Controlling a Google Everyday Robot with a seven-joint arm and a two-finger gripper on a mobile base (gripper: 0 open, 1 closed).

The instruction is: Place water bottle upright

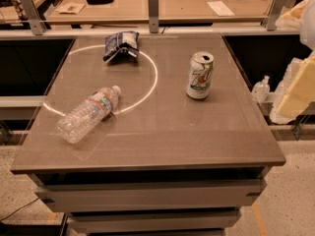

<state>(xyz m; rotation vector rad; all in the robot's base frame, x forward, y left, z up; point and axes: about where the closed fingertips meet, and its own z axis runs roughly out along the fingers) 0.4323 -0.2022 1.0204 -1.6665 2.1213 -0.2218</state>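
The clear ribbed plastic water bottle (88, 113) lies on its side on the near left part of the smooth grey-brown tabletop (197, 132). Its white screw cap (116, 89) points far and right, and its base is toward the near left edge. A pale label band wraps its middle. It lies across the thin white ring (153, 80) marked on the top.

A green-and-white aluminium soda can (200, 75) stands upright right of centre, well apart from the bottle. A crumpled blue-and-white foil snack bag (120, 45) sits on the ring's far side.

The gripper (295, 90) shows as a pale cream, blocky shape at the right border, beyond the table's right edge and well apart from the bottle; it is spread wide open.

A tiny clear pump bottle (261, 89) stands on a ledge just off that right edge. Bare surface stretches between the bottle and the can and along the near edge.
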